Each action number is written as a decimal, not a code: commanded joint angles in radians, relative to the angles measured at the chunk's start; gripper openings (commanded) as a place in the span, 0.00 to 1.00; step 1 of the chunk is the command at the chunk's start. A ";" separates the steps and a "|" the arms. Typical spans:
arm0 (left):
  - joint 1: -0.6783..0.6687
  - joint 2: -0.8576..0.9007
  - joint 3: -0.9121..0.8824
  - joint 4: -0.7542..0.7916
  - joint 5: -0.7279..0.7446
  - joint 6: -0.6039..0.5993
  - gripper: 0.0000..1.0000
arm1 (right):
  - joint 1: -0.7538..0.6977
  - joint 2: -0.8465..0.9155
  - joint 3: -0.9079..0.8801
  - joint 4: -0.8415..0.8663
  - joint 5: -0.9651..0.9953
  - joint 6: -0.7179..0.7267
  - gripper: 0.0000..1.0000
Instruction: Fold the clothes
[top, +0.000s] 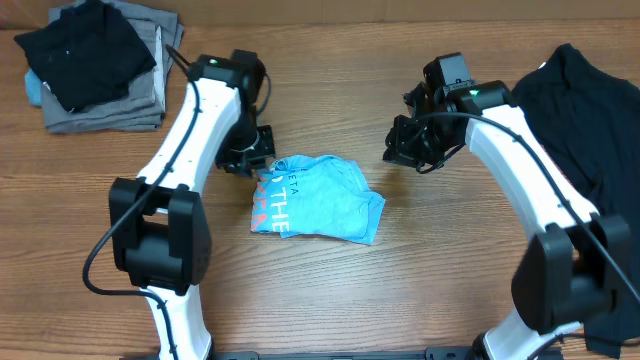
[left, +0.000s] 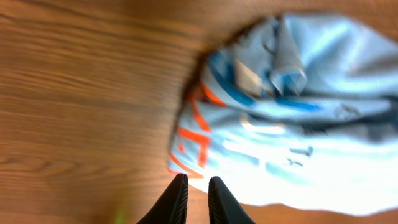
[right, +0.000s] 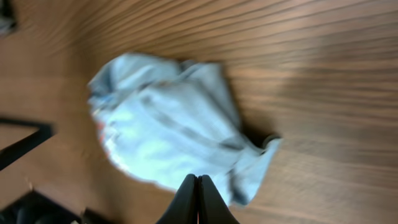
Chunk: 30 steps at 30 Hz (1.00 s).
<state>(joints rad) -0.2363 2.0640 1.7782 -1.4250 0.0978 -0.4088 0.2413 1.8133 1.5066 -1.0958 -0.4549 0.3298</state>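
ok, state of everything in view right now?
T-shirt: bunched on the table, not gripped.
left gripper: barely open, empty, by the T-shirt's edge.
right gripper: shut, empty.
grey garments: folded, stacked, black garment on top.
black cloth, right edge: spread loose.

A light blue T-shirt (top: 320, 195) carries white block lettering and an orange-red mark along one edge. Darker blue bands show on it in the left wrist view. The table (top: 330, 300) is warm brown wood, streaked with darker grain. The left arm (top: 195, 120) and right arm (top: 520, 170) are white with black joints and black cabling, each showing a small green light. The left gripper (left: 198, 182) and right gripper (right: 198, 180) both have black fingers. In one corner are grey folded garments (top: 130, 110) topped by a black garment (top: 85, 50), with a sliver of pale blue at the side. A black cloth (top: 590, 110) is at the far right.
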 joint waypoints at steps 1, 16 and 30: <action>-0.058 -0.005 -0.014 -0.002 0.056 0.012 0.18 | 0.055 0.007 -0.023 -0.008 -0.044 -0.035 0.04; -0.131 -0.004 -0.343 0.225 0.156 0.028 0.25 | 0.158 0.048 -0.345 0.303 -0.253 0.034 0.04; 0.030 -0.004 -0.483 0.255 -0.002 0.027 0.20 | 0.037 0.048 -0.421 0.289 -0.039 0.101 0.04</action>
<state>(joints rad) -0.2703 2.0571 1.3190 -1.1694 0.2295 -0.3878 0.3153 1.8572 1.0954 -0.7975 -0.6300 0.3676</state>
